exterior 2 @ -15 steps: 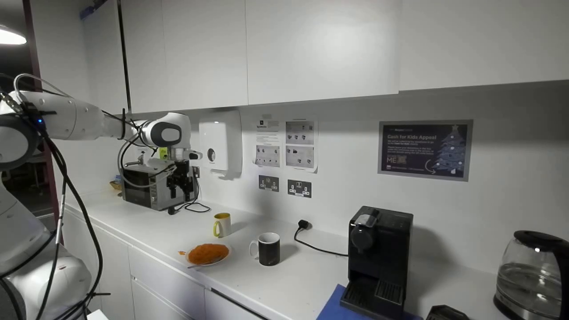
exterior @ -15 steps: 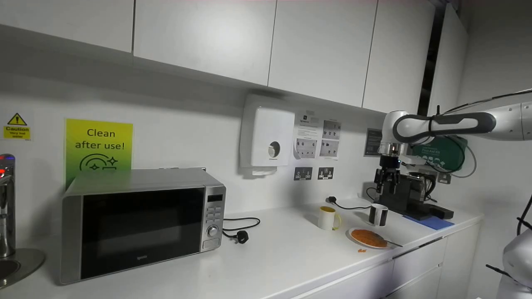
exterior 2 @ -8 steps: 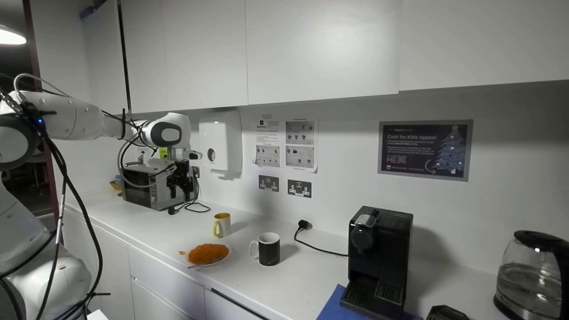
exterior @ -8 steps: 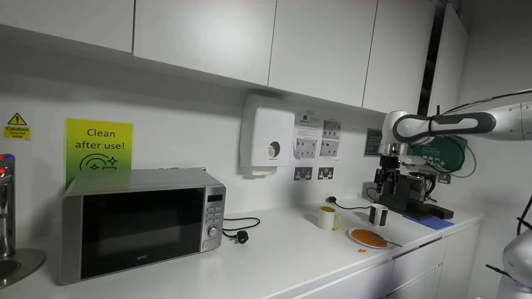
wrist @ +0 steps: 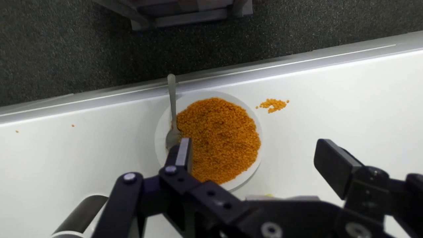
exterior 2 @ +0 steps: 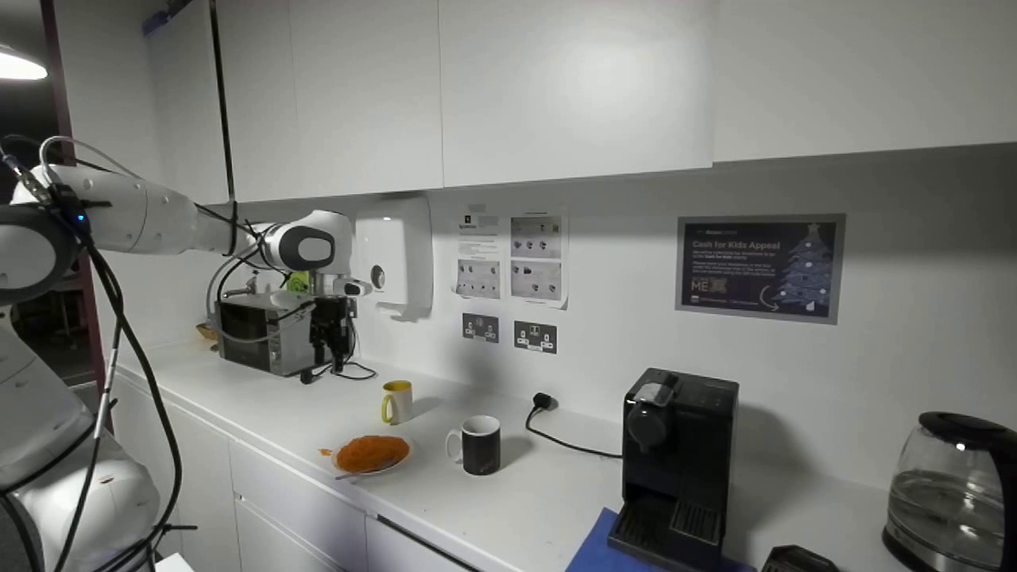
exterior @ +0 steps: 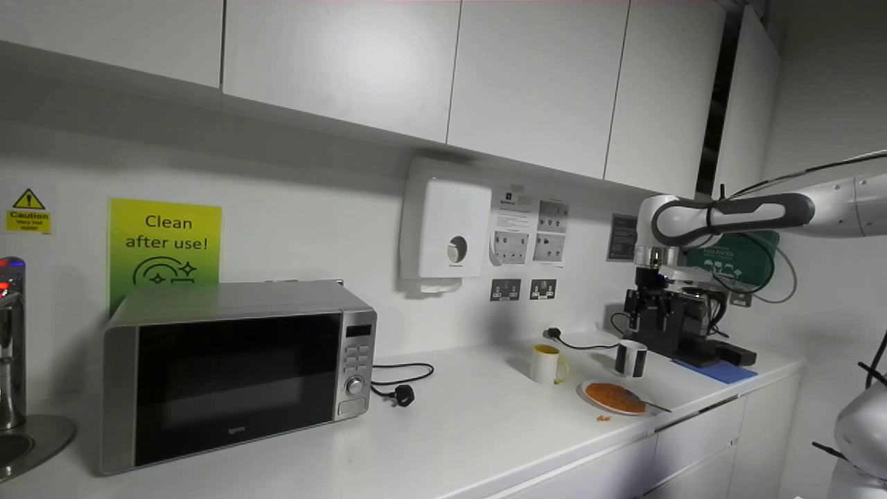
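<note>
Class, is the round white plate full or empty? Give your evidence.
Full: in the wrist view, a heap of small orange grains covers most of the round white plate.

Open counter [exterior: 450,436] runs between the microwave [exterior: 235,381] and the plate [wrist: 161,132]. Toward the wall [exterior 2: 604,357], a yellow-lined mug [exterior 2: 404,403] and a black-and-white mug [exterior 2: 482,454] obstruct low passage beside the plate; overhead cabinets [exterior 2: 572,87] limit height.
</note>
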`<state>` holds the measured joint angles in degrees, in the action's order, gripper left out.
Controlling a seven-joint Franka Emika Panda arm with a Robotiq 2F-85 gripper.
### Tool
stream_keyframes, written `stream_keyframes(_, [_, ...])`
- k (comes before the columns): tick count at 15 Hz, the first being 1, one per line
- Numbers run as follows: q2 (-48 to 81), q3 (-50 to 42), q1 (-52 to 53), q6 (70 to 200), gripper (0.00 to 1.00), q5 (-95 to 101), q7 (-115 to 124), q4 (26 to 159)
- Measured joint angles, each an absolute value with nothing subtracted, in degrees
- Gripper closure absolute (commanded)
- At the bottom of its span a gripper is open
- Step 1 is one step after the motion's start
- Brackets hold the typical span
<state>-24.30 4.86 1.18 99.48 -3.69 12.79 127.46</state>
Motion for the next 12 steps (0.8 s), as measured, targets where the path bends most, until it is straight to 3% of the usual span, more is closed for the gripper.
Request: stream_keyframes(12, [-20.59, 1.53, -2.42, 103.50, 0.00, 8.21, 11.34, 131.88])
